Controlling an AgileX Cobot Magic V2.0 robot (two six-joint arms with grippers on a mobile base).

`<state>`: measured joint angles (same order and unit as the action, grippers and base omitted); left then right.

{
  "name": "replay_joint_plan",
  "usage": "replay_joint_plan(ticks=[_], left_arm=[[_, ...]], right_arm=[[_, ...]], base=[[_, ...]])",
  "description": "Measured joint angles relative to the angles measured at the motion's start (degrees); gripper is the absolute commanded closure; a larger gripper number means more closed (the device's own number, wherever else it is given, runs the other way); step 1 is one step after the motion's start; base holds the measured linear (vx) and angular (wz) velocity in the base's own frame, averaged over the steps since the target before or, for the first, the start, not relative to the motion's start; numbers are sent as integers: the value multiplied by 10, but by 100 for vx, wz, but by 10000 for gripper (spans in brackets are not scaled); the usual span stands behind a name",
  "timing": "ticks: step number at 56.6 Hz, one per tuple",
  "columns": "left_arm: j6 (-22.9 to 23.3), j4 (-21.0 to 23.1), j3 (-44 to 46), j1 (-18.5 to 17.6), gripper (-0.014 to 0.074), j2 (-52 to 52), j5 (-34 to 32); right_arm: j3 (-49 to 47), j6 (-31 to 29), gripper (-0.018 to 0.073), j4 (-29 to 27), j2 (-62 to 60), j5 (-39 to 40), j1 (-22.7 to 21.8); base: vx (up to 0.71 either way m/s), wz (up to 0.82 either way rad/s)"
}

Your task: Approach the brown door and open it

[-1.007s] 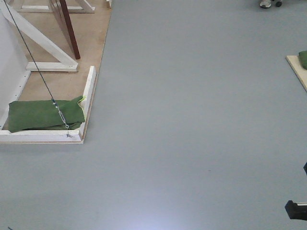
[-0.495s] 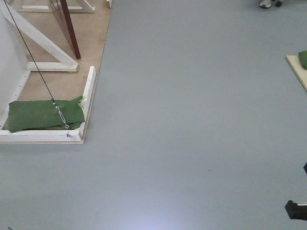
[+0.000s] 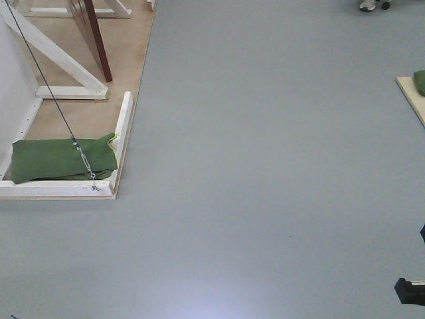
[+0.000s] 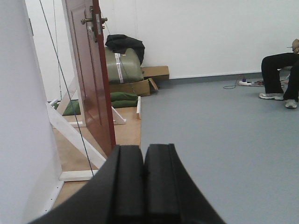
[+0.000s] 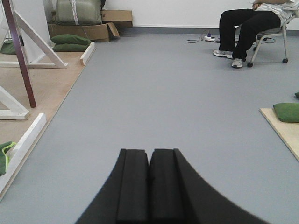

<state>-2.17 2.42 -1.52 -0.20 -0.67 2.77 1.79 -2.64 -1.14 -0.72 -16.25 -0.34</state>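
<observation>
The black left gripper (image 4: 143,156) and the black right gripper (image 5: 149,158) sit closest to their wrist cameras. Each has its padded jaws pressed flat together with nothing between them, above the plain grey floor (image 3: 265,166). To the robot's left lies a pale plywood platform (image 3: 86,116) edged with white wooden frame beams (image 3: 123,126). A flat green fabric bag (image 3: 60,158) rests in its near corner, crossed by a thin steel cable (image 3: 46,86) that is anchored at that corner. Farther along the platform stands the glossy reddish-brown wooden door (image 4: 91,79), upright among the white braces and seen nearly edge-on, well apart from both grippers. Its brass lock plate (image 4: 96,23) sits high near the free edge. Beyond the door, a brown cardboard box (image 4: 133,87) and an olive sack (image 4: 124,65) sit by the white wall. A seated person in black trousers (image 5: 245,23) is at the far right.
</observation>
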Motion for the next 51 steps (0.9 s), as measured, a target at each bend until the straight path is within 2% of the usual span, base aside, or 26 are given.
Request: replay_joint_plan(ticks=[51], left_arm=[[0, 0, 0, 0, 600, 0, 0]], right_arm=[[0, 0, 559, 0, 0, 0, 0]], base=[[1, 0]])
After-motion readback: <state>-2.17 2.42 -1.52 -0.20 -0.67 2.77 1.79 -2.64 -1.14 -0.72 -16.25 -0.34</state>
